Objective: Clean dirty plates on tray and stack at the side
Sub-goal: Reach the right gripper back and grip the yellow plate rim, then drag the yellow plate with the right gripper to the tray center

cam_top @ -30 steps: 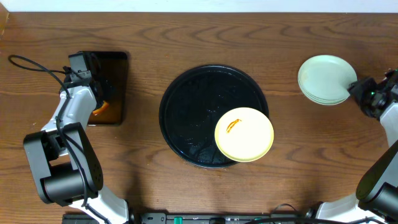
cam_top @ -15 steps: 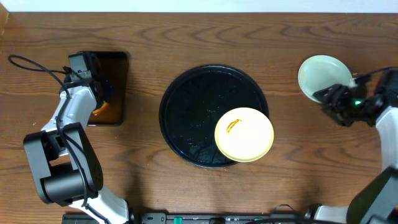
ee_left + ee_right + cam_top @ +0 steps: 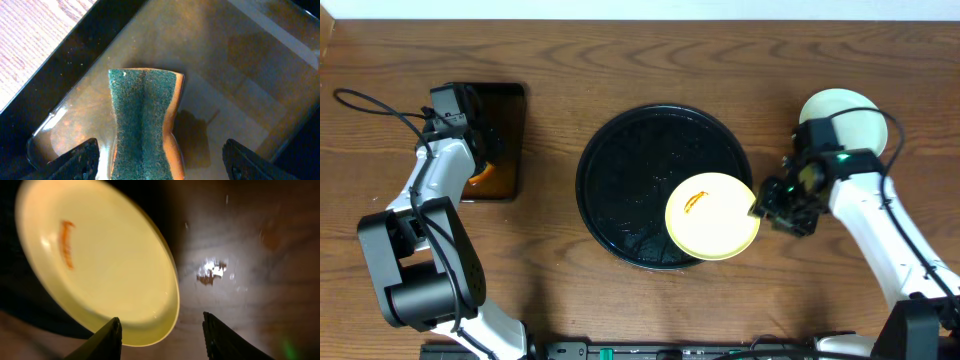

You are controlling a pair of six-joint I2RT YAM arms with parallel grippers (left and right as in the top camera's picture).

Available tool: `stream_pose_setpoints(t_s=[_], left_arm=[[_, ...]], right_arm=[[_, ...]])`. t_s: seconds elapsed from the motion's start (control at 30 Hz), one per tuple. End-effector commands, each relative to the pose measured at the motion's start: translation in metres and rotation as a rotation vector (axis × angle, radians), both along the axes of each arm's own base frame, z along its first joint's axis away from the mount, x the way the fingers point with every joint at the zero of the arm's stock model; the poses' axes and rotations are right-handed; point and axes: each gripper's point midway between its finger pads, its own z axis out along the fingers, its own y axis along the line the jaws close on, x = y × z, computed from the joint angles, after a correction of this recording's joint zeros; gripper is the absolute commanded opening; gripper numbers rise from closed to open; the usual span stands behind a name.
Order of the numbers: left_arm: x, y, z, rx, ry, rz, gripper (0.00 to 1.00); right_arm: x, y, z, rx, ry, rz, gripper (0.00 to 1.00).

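A pale yellow plate (image 3: 712, 216) with an orange-brown smear lies on the front right rim of the large round black tray (image 3: 620, 175). It also shows in the right wrist view (image 3: 95, 265). My right gripper (image 3: 767, 207) is open at the plate's right edge, and its fingers (image 3: 161, 332) straddle the rim. Two pale mint-green plates (image 3: 850, 112) are stacked at the far right. My left gripper (image 3: 480, 160) is open over a green and orange sponge (image 3: 145, 120), one finger on each side of it.
The sponge lies in a small rectangular black tray (image 3: 505, 110) with brownish liquid at the left, also in the left wrist view (image 3: 240, 75). A black cable (image 3: 370, 105) runs across the wood at the far left.
My right arm has swung left from the mint-green stack to the yellow plate's right edge. The left arm has not moved.
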Motion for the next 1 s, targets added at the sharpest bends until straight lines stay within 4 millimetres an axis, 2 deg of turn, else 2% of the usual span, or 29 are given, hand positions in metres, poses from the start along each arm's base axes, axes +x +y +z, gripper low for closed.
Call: stream_pose_setpoints(t_s=[0.0, 0.1, 0.17, 0.33, 0.53, 0.8, 0.83, 0.97], left_arm=[[0.001, 0.002, 0.002, 0.002, -0.006, 0.005, 0.8], [0.001, 0.002, 0.002, 0.002, -0.007, 0.005, 0.8], [0.001, 0.002, 0.002, 0.002, -0.007, 0.005, 0.8], [0.001, 0.002, 0.002, 0.002, -0.007, 0.005, 0.8], [0.001, 0.002, 0.002, 0.002, -0.006, 0.005, 0.8], [0.001, 0.002, 0.002, 0.002, -0.007, 0.005, 0.8], [0.001, 0.002, 0.002, 0.002, -0.007, 0.005, 0.8], [0.001, 0.002, 0.002, 0.002, -0.007, 0.005, 0.8]], right_arm=[[-0.016, 0.006, -0.01, -0.052, 0.042, -0.021, 0.52], [-0.026, 0.014, -0.016, -0.058, 0.065, -0.007, 0.54], [-0.03, 0.018, -0.022, -0.067, 0.069, -0.008, 0.62], [-0.039, 0.016, -0.04, -0.123, 0.078, -0.072, 0.61], [-0.035, 0.017, -0.043, -0.117, 0.064, -0.085, 0.6], [-0.032, 0.032, -0.051, -0.096, 0.028, -0.116, 0.58], [-0.032, 0.033, -0.051, -0.096, 0.028, -0.116, 0.57], [-0.032, 0.035, -0.051, -0.095, 0.025, -0.114, 0.35]])
